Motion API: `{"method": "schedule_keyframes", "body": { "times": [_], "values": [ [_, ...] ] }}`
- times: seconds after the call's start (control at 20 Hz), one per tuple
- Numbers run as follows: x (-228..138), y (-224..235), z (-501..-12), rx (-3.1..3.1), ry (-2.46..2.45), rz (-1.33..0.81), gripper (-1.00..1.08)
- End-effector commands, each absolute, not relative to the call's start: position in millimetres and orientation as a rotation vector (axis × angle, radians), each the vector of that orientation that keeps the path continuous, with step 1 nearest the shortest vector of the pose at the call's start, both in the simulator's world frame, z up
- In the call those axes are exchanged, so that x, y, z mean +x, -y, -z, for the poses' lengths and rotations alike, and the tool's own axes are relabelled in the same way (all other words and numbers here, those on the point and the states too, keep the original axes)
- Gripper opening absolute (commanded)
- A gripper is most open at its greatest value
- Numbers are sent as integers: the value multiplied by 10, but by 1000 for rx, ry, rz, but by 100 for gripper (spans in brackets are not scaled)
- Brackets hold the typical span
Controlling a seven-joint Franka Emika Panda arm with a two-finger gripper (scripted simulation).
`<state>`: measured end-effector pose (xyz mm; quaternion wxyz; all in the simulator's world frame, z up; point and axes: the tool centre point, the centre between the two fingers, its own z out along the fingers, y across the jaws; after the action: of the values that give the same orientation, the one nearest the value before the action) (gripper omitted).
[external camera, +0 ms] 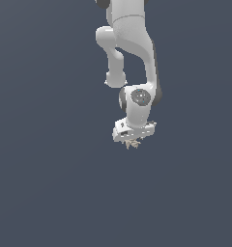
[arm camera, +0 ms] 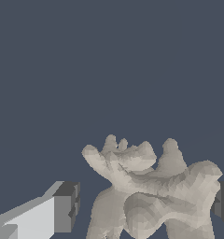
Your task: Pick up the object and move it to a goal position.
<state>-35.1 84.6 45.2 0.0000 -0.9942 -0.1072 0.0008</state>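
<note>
Glossy white arm (external camera: 130,43) of rounded segments with dark grey joint bands; boxy white end effector (external camera: 132,141), its fingers (arm camera: 62,212) tipped with dark grey pads.

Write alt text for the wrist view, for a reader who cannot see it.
A lumpy beige-tan object with several stubby prongs fills the lower part of the frame, sitting between the gripper and its two dark-padded fingers. One finger stands clear of the object; the other, at the frame's edge, is at or near it. The rest is plain dark blue-grey background.
</note>
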Motion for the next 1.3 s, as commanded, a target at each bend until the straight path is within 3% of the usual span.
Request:
{"method": "schedule_keyframes", "body": {
  "times": [0.0, 0.05, 0.1, 0.8, 1.25],
  "values": [
    [-342, -847, -416, -3123, 337, 0, 100],
    [-341, -847, -414, -3123, 337, 0, 100],
    [-341, -847, -414, -3123, 337, 0, -100],
    [-322, -824, -468, -3124, 336, 1, -100],
    [-168, -644, -902, -3123, 337, 1, -100]
  ]
}}
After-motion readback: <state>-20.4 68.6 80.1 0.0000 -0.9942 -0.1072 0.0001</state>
